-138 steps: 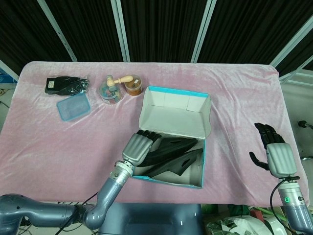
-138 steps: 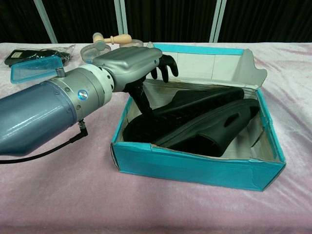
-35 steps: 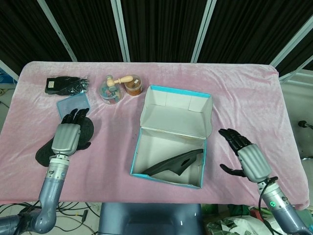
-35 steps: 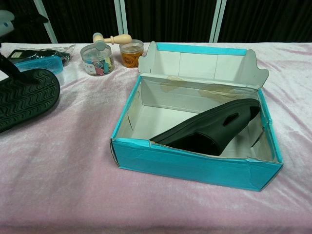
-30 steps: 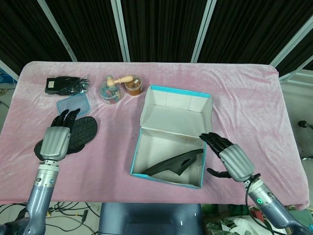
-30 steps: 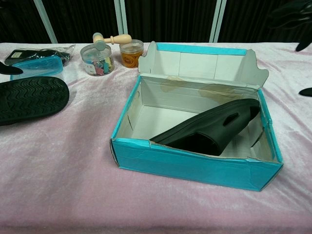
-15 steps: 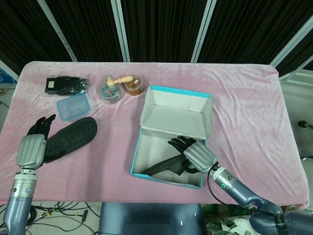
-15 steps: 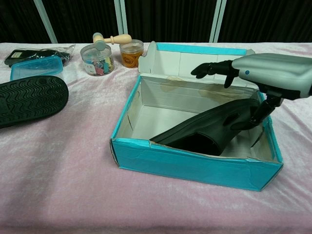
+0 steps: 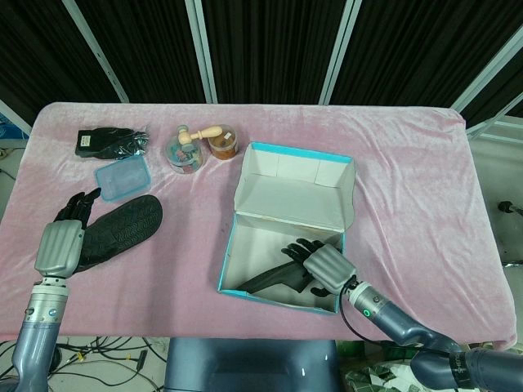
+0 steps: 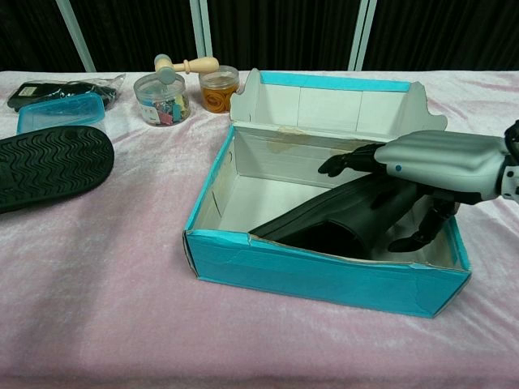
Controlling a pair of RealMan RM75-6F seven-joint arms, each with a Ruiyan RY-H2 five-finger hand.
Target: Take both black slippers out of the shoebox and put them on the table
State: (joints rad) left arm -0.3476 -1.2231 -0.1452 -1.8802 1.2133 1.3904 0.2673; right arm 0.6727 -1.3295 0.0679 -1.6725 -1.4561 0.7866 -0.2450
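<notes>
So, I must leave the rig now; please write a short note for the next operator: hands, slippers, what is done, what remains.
Left hand: open, fingers spread, holds nothing, beside the first slipper.
Right hand: inside the shoebox, fingers spread over the second slipper; a firm grip does not show.
Done: first slipper lies sole up on the table, at the robot's left.
Left: grip the second slipper, lift it out of the shoebox and set it on the table.

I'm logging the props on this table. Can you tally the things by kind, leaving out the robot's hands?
Black slippers: 2
Shoebox: 1
Clear jars: 2
Wooden mallet: 1
Blue lidded container: 1
Black bundle: 1
Total: 8
</notes>
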